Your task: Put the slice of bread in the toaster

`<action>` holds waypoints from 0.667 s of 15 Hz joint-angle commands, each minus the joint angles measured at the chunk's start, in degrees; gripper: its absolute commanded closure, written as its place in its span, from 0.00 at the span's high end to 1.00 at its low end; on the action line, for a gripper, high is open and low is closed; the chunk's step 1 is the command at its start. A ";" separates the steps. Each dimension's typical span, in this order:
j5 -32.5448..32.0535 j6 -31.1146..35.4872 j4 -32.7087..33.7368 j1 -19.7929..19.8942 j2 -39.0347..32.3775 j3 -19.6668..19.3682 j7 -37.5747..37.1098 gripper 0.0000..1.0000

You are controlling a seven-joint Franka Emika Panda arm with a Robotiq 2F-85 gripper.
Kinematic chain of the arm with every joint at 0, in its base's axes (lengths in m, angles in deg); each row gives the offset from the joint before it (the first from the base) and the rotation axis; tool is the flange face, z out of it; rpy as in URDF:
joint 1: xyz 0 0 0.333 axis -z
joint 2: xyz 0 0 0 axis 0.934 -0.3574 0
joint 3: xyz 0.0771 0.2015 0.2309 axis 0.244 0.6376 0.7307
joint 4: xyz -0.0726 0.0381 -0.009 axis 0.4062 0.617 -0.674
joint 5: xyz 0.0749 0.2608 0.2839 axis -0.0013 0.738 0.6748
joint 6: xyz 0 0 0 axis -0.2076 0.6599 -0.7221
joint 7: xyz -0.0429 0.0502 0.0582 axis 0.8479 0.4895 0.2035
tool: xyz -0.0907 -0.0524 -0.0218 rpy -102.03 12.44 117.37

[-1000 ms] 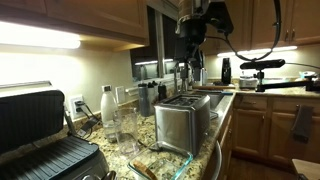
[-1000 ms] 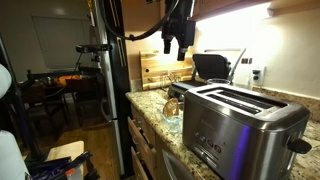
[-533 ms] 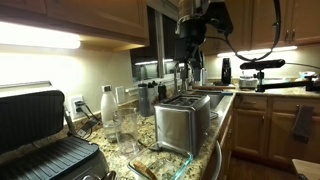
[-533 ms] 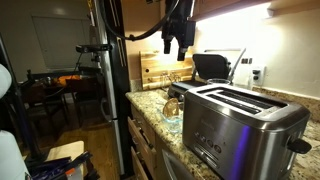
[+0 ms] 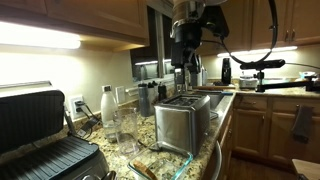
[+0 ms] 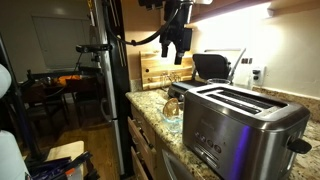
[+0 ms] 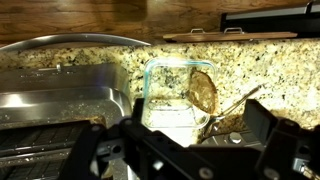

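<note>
In the wrist view the slice of bread (image 7: 203, 92) is tan-brown and leans upright inside a clear glass container (image 7: 165, 100) on the granite counter. The brushed-steel toaster (image 7: 55, 100) lies to its left; it also shows in both exterior views (image 5: 182, 122) (image 6: 240, 125). My gripper (image 7: 175, 150) is open and empty, its dark fingers framing the container from above. In both exterior views the gripper (image 5: 183, 68) (image 6: 173, 48) hangs well above the counter, past the toaster's far end.
A large black ribbed contact grill (image 5: 40, 135) stands at one end of the counter, with bottles (image 5: 107, 105) and glasses beside it. A metal utensil (image 7: 238, 103) lies next to the container. A wooden cutting board (image 6: 158, 68) leans on the back wall.
The arm and gripper have shifted slightly sideways and a little downward above the counter. The bread, container and toaster have not moved.
</note>
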 commanded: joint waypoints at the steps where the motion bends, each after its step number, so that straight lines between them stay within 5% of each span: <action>1: 1.43 -0.27 1.58 -0.79 -2.41 0.80 1.12 1.00; 10: 4.19 1.16 3.49 -2.62 -8.94 3.90 0.94 1.00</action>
